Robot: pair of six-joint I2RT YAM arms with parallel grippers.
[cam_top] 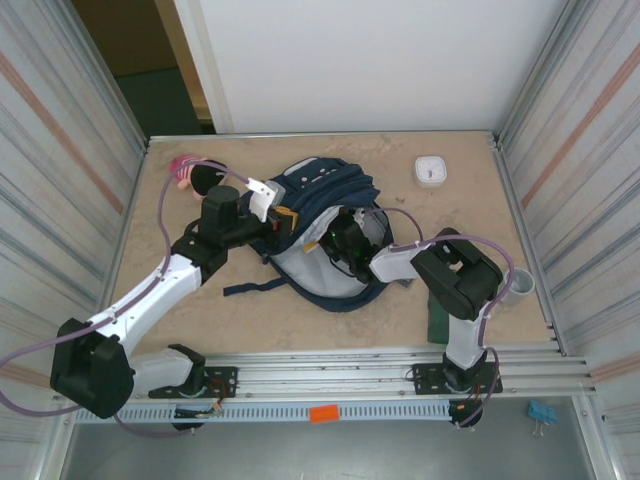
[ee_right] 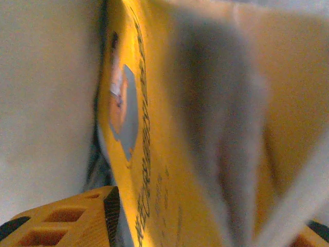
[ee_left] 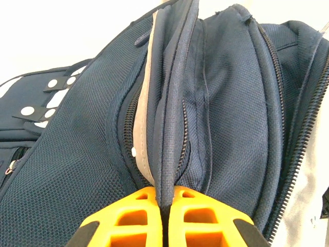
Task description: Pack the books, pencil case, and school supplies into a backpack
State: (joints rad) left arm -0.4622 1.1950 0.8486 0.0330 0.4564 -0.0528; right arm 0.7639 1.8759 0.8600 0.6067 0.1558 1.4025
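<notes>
The left gripper (ee_left: 162,200) is pinched tight on a fold of the large navy-blue fabric backpack (cam_top: 330,190) at its 9 o'clock rim. The right gripper (cam_top: 338,240), reaching into the mouth from 4 o'clock, has its fingers spread wide with the thin yellow-orange picture-cover book (ee_right: 169,154) between them, its long axis pointing deeper in. No firm hold on it shows. The flat dark green book (cam_top: 437,322) lies at 5 o'clock, nearer the right arm.
</notes>
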